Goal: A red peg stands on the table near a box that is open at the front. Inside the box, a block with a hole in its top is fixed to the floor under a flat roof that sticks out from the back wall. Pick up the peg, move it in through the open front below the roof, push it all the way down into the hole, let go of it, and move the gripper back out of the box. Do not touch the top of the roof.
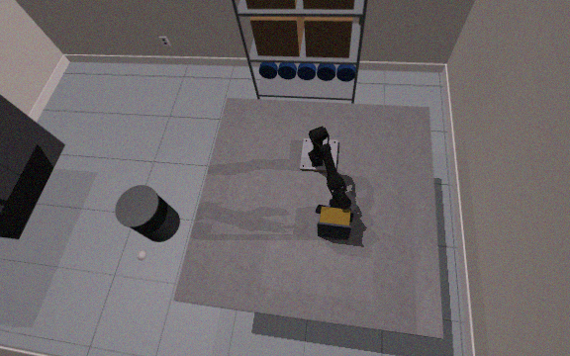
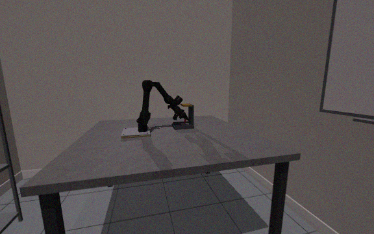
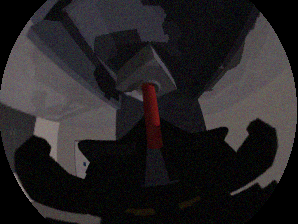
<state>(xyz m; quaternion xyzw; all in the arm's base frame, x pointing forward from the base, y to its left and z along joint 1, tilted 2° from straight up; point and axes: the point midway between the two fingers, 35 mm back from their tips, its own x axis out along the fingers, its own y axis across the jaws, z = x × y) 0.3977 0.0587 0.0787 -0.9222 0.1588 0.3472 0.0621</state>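
The red peg (image 3: pixel 151 107) (image 2: pixel 185 121) stands nearly upright inside the box (image 2: pixel 191 116) (image 1: pixel 333 232), below the yellow roof (image 1: pixel 334 217) (image 2: pixel 186 104). My gripper (image 3: pixel 150 118) is shut on the peg's upper part, inside the box under the roof level. In the wrist view the peg's far end meets the hole in the grey block (image 3: pixel 134 71); a length of peg shows between the block and my fingers. How deep the end sits in the hole cannot be told. The top view hides the peg and fingertips.
The box's back wall rises just beyond the fingertips, and its side walls are low in the exterior view. The roof's front edge is close to the wrist part of the arm. The arm's white base plate (image 1: pixel 306 163) (image 2: pixel 128 132) is on the table (image 1: pixel 265 277) (image 2: pixel 109 162).
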